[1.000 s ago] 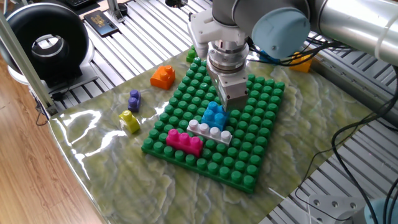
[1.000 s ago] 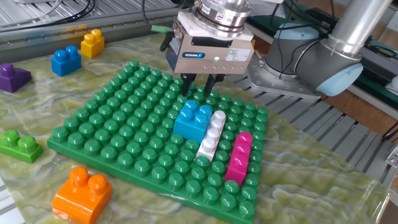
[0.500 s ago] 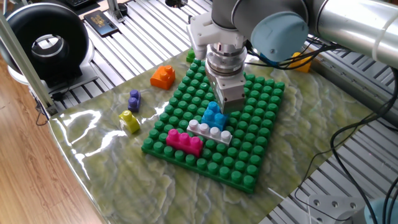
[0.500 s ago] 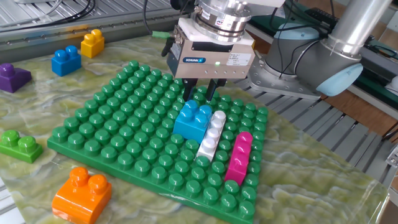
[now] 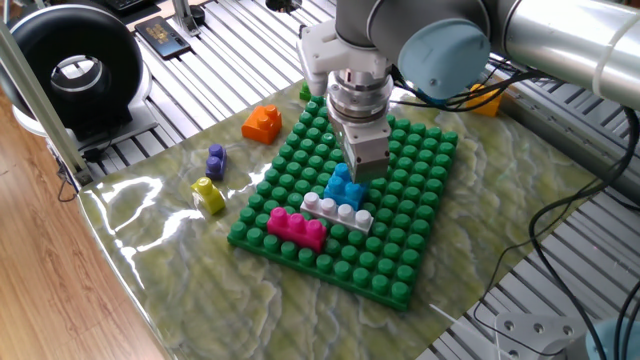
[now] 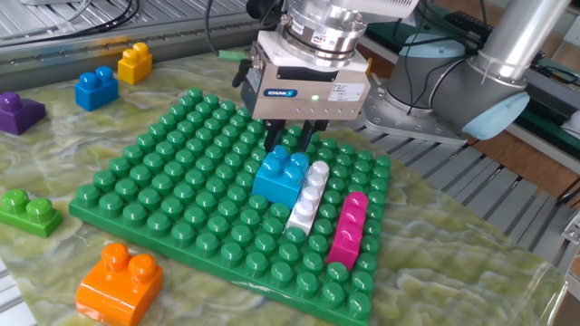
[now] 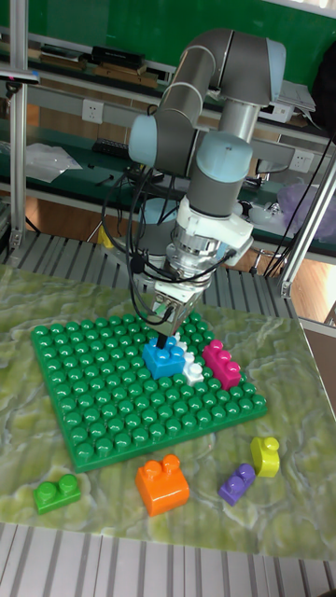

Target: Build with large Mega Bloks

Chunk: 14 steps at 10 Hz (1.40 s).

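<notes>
Three Mega Bloks stand side by side on the green baseplate (image 6: 163, 190): a light blue brick (image 6: 281, 174), a white brick (image 6: 308, 195) and a magenta brick (image 6: 348, 228). They also show in the one fixed view as light blue (image 5: 345, 188), white (image 5: 338, 212) and magenta (image 5: 295, 227). My gripper (image 6: 290, 140) points straight down just above the far end of the light blue brick. Its fingers are a little apart and hold nothing. In the tall view the gripper (image 7: 168, 340) hangs right over the light blue brick (image 7: 165, 358).
Loose bricks lie on the mat around the plate: orange (image 6: 118, 279), green (image 6: 27, 213), purple (image 6: 18, 110), dark blue (image 6: 96, 88) and yellow (image 6: 134, 62). A black round device (image 5: 75, 70) stands beyond the mat's corner. Cables hang beside the arm.
The gripper has shifted slightly sideways and a touch lower over the light blue brick. No brick has moved.
</notes>
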Motion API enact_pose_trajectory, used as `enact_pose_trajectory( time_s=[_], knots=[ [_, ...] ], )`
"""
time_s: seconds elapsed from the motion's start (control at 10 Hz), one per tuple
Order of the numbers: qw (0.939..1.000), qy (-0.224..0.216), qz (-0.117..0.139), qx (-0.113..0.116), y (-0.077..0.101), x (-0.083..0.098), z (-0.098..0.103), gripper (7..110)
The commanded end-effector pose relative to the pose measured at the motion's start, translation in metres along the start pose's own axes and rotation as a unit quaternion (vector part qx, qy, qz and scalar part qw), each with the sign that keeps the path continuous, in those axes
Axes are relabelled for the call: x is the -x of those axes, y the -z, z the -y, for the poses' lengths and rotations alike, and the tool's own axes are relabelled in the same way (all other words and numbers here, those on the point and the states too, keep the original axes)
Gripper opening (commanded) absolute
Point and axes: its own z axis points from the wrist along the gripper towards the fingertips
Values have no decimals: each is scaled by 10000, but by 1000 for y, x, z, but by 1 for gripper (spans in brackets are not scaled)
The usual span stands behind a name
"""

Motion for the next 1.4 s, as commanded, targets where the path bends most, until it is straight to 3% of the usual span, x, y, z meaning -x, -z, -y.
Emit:
enact_pose_trajectory(
  time_s=[0.0, 1.3],
  knots=[
    [10000, -17, 39, 19, -2, 4, 3, 44],
    [9998, -21, 147, 113, -10, 3, -7, 44]
  ],
)
